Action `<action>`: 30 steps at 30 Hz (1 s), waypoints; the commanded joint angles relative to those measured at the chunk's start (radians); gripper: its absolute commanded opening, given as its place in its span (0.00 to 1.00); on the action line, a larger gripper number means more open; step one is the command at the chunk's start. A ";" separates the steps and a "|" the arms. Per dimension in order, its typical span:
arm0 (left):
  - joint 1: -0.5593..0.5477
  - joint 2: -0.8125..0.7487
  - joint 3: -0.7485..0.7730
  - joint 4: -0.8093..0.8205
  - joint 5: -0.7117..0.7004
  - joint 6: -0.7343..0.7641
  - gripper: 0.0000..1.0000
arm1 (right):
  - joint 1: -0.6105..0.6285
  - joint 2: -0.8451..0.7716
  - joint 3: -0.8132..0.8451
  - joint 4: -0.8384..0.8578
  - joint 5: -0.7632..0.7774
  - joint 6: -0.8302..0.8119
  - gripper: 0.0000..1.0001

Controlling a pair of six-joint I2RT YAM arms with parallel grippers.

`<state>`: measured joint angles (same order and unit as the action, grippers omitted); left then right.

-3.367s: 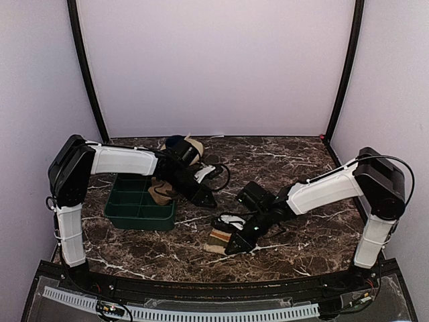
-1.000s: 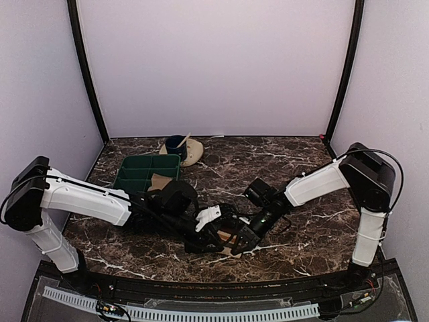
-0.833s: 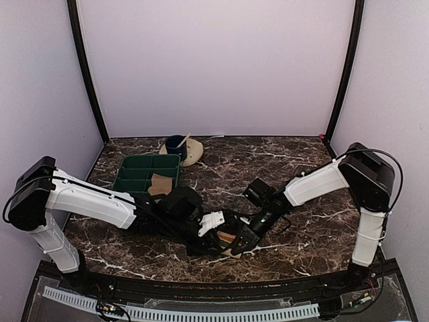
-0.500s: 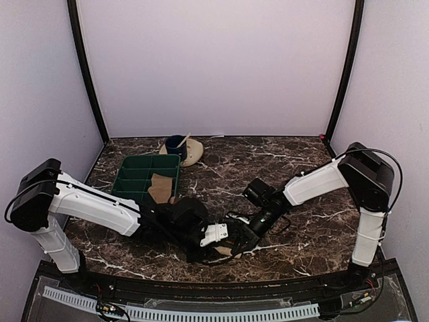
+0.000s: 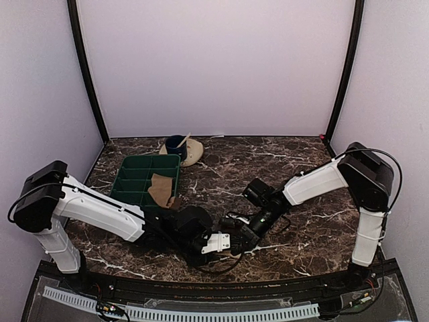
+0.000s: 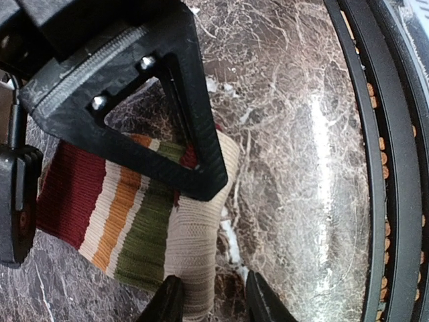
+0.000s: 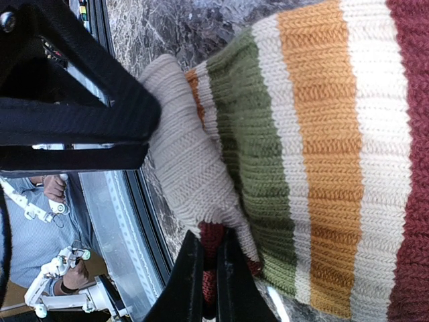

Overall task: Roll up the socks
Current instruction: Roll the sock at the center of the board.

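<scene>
One sock (image 6: 127, 215), striped dark red, white, orange and olive with a tan rolled end (image 6: 191, 261), lies on the marble near the table's front edge. My right gripper (image 7: 211, 285) is shut on a dark red fold at that sock's (image 7: 322, 168) edge. My left gripper (image 6: 213, 302) stands open around the tan end, which lies against its left finger (image 6: 167, 302); bare marble shows beside the other finger. In the top view both grippers meet at the front centre (image 5: 224, 245) and cover this sock. A second tan sock (image 5: 161, 190) lies flat on the green tray.
The green compartment tray (image 5: 137, 178) sits left of centre. A beige saucer with a blue cup (image 5: 182, 149) stands at the back. The black front rail (image 6: 382, 168) runs close beside the left gripper. The right gripper's black finger (image 6: 181, 114) crosses above the sock.
My left arm has swung towards the front and right, bringing its gripper onto the sock, which now is hidden in the top view. The right gripper has stayed shut in place.
</scene>
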<state>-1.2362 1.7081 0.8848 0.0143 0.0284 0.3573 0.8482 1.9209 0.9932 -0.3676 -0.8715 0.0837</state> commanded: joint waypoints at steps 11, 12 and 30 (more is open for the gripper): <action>-0.023 0.061 0.041 0.036 -0.070 0.092 0.31 | -0.002 0.048 -0.004 -0.064 0.034 -0.008 0.00; -0.022 0.064 0.042 0.037 -0.073 0.096 0.31 | -0.002 0.049 -0.003 -0.064 0.034 -0.009 0.00; -0.024 0.134 0.077 0.014 -0.074 0.150 0.03 | -0.009 0.056 -0.002 -0.073 0.027 -0.004 0.00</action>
<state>-1.2549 1.8126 0.9375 0.0551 -0.0647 0.4862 0.8417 1.9369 0.9989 -0.3885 -0.9054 0.0841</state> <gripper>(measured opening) 0.073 0.041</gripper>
